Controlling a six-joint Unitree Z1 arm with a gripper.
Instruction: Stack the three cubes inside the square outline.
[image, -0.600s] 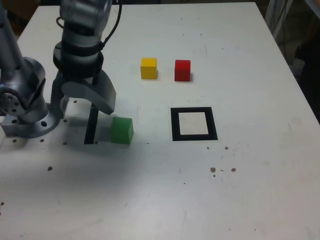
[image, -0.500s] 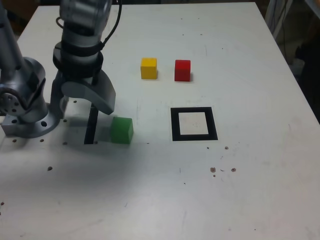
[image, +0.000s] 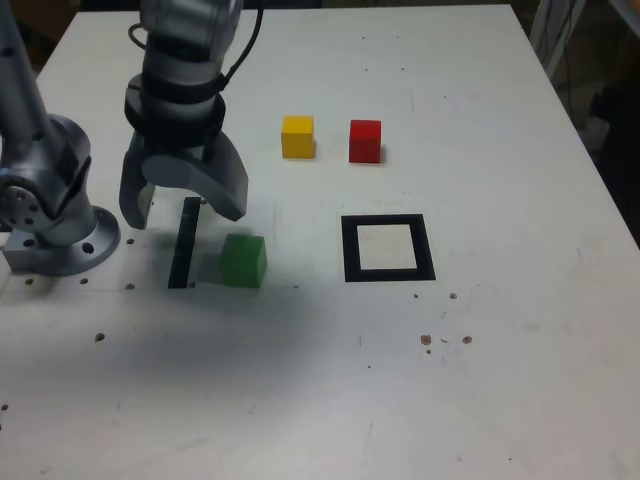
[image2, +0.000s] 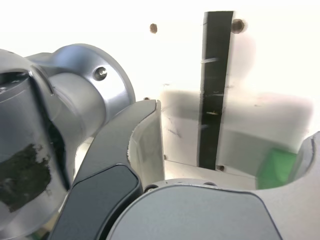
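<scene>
On the white table, the green cube (image: 243, 261) sits just to the right of a thin black strip (image: 183, 243) in the exterior view. The yellow cube (image: 298, 137) and the red cube (image: 365, 141) stand side by side farther back. The square outline (image: 350, 250), with nothing inside it, lies to the green cube's right. My gripper (image: 183, 212) hangs open and holds nothing. It straddles the strip's far end, behind and left of the green cube. The wrist view shows the strip (image2: 216, 90) between the open fingers and the green cube (image2: 277, 167) beside one finger (image2: 310, 160).
The arm's grey base (image: 50, 215) stands at the exterior view's left edge, close to the strip. Small dark specks (image: 445, 340) dot the table in front of the outline. The table's right edge runs near dark objects off the table.
The gripper has shifted toward the exterior view's right and slightly back, uncovering more of the black strip. The cubes have not moved.
</scene>
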